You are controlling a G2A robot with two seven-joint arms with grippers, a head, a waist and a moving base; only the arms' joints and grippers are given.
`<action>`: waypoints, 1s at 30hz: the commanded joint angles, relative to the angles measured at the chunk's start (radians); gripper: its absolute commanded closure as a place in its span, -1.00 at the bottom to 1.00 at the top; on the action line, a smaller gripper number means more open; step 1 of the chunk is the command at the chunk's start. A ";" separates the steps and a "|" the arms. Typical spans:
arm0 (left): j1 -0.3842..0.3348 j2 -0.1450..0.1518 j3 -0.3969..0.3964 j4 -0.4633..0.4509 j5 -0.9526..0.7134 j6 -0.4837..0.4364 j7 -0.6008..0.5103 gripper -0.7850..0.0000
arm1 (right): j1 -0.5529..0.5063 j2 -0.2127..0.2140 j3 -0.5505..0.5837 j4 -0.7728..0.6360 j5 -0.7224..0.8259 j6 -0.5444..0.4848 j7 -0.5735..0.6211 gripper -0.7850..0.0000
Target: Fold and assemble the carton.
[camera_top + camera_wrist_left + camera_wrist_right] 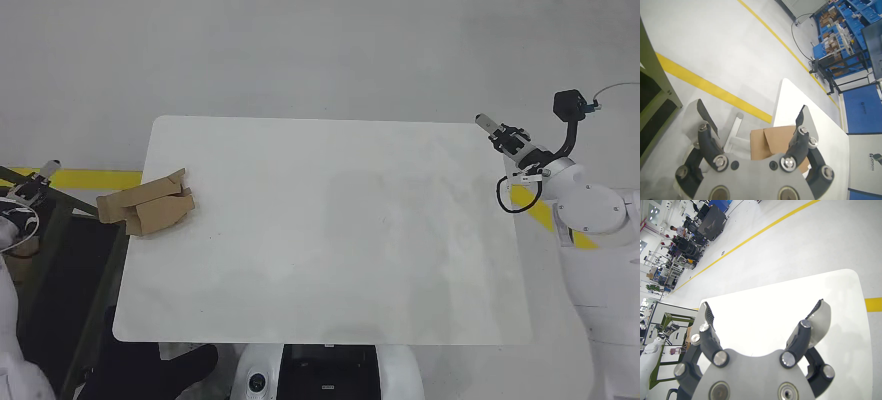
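A flattened brown carton (150,204) lies at the left edge of the white table (330,230), partly hanging over it. The left wrist view has the carton (770,142) just beyond my left gripper (751,113), which is open and holds nothing. That gripper (38,178) hangs off the table's left side, apart from the carton. My right gripper (492,128) sits at the table's far right corner; in its own view the right gripper (762,311) is open and bare over the white top.
A green metal frame (60,200) stands on the floor left of the table, close to the left arm. Yellow floor tape (100,178) runs behind it. The table (772,294) has broad free room across its middle and right.
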 commanded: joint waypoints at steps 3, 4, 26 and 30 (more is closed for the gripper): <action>-0.044 0.011 0.032 0.068 0.099 -0.007 0.067 -1.00 | 0.000 0.000 0.000 0.000 0.000 0.000 0.000 -1.00; -0.056 0.014 0.045 0.086 0.125 -0.023 0.078 -1.00 | 0.000 0.000 0.000 0.000 0.000 0.000 0.000 -1.00; -0.235 0.020 0.233 0.331 0.222 -0.228 -0.025 -1.00 | 0.000 0.000 0.000 0.000 0.000 0.000 0.000 -1.00; -0.237 0.019 0.263 0.338 0.256 -0.257 -0.004 -1.00 | 0.000 0.000 0.000 0.000 0.000 0.000 0.000 -1.00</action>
